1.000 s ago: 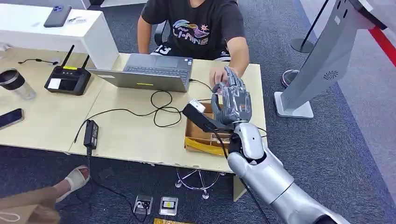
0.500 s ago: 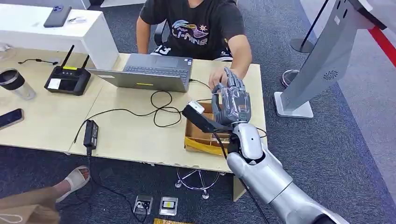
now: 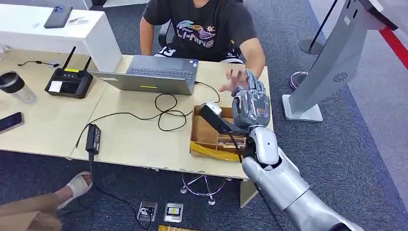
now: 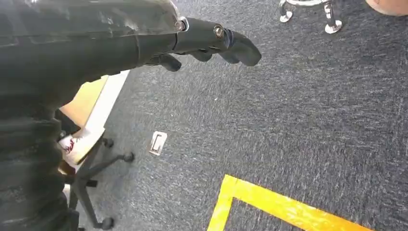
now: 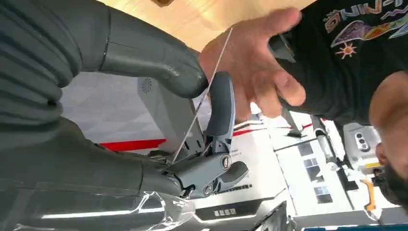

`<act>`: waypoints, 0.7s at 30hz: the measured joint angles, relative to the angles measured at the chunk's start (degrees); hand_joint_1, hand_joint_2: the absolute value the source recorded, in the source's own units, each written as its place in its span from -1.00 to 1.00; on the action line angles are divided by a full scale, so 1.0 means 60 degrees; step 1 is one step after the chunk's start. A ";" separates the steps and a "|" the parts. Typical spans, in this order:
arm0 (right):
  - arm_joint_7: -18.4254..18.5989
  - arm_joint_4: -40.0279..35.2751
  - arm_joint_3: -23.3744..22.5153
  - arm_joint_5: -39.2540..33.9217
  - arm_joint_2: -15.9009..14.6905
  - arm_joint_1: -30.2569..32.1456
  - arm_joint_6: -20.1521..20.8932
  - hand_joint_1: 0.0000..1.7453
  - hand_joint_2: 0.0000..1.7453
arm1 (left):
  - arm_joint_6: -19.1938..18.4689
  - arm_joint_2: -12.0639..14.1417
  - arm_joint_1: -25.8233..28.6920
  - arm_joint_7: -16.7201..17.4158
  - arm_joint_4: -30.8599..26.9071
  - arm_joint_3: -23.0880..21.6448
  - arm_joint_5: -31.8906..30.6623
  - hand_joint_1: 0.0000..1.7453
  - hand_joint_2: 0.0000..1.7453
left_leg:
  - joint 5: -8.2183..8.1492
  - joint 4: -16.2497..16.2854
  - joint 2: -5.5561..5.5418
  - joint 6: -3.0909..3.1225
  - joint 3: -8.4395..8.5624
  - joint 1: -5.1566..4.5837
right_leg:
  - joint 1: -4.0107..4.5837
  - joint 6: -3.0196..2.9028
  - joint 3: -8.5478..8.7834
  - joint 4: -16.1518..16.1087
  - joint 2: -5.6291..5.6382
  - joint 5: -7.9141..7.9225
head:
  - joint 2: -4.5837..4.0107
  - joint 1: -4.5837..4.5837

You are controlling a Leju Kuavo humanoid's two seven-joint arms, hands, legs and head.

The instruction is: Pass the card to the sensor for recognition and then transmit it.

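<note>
My right hand [image 3: 250, 107] is raised over the desk's right end and pinches a thin white card [image 5: 190, 127], seen edge-on, between the thumb [image 5: 159, 62] and fingers [image 5: 219, 108]. A seated person's open hand [image 3: 234, 79] reaches in just beyond my hand; in the right wrist view that hand [image 5: 255, 67] is at the card's far edge, and I cannot tell whether it grips the card. The white sensor kiosk [image 3: 337, 62] stands on the floor to the right of the desk. My left hand [image 4: 211, 41] hangs over the carpet with nothing in it.
An open cardboard box [image 3: 208, 137] lies on the desk [image 3: 134, 144] under my right forearm. A laptop [image 3: 154, 74], looped cables [image 3: 166, 110], a power adapter [image 3: 94, 137], a router [image 3: 70, 82], a cup [image 3: 17, 85] and a phone [image 3: 10, 121] spread leftward.
My right hand has carried the card to the right. The person's hand has lifted off the desk and opened towards the card.
</note>
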 joint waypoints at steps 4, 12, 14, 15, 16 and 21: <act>0.0066 -0.0215 -0.0179 0.0098 -0.0200 0.0132 0.0022 0.86 1.00 | 0.0004 0.0011 0.0000 0.0007 0.0000 0.0000 -0.0076 -1.00 1.00 | 0.0000 0.0000 0.0000 0.0000 -0.0001 0.0000 | 0.0000 0.0000 -0.0001 0.0000 -0.0001 0.0000 | 0.0000 0.0004; 0.0215 -0.0521 -0.0514 0.0193 -0.0554 0.0414 0.0025 0.92 1.00 | 0.0004 0.0051 0.0003 0.0095 0.0000 0.0000 -0.0135 -1.00 1.00 | 0.0000 0.0000 0.0002 0.0000 -0.0001 0.0000 | 0.0000 0.0000 -0.0001 0.0000 0.0004 0.0001 | 0.0000 0.0000; 0.0222 -0.0524 -0.0557 0.0189 -0.0667 0.0485 0.0025 0.94 1.00 | 0.0004 0.0051 0.0003 0.0218 0.0000 0.0000 -0.0127 -1.00 1.00 | 0.0000 0.0000 0.0002 0.0000 -0.0001 0.0000 | 0.0000 0.0000 0.0000 0.0000 0.0005 0.0001 | 0.0000 0.0000; 0.0218 -0.0524 -0.0579 0.0186 -0.0696 0.0526 0.0025 0.94 1.00 | 0.0004 0.0055 0.0003 0.0262 0.0000 0.0000 -0.0127 -1.00 1.00 | 0.0000 0.0000 0.0002 0.0000 -0.0001 0.0000 | 0.0000 0.0000 -0.0001 0.0000 0.0005 0.0001 | 0.0000 0.0004; 0.0196 -0.0524 -0.0590 0.0182 -0.0732 0.0561 0.0025 0.94 1.00 | 0.0004 0.0055 0.0002 0.0325 0.0000 0.0000 -0.0127 -1.00 1.00 | 0.0000 0.0000 0.0002 0.0000 0.0000 0.0000 | 0.0000 0.0000 -0.0001 0.0000 0.0005 0.0001 | 0.0000 0.0000; 0.0043 -0.0524 -0.0594 0.0171 -0.0867 0.0753 0.0022 0.92 1.00 | 0.0004 0.0076 0.0001 0.0510 0.0000 0.0000 -0.0127 -1.00 1.00 | 0.0000 0.0000 0.0002 0.0000 -0.0001 0.0000 | 0.0000 0.0000 -0.0002 0.0000 0.0004 0.0001 | 0.0000 0.0000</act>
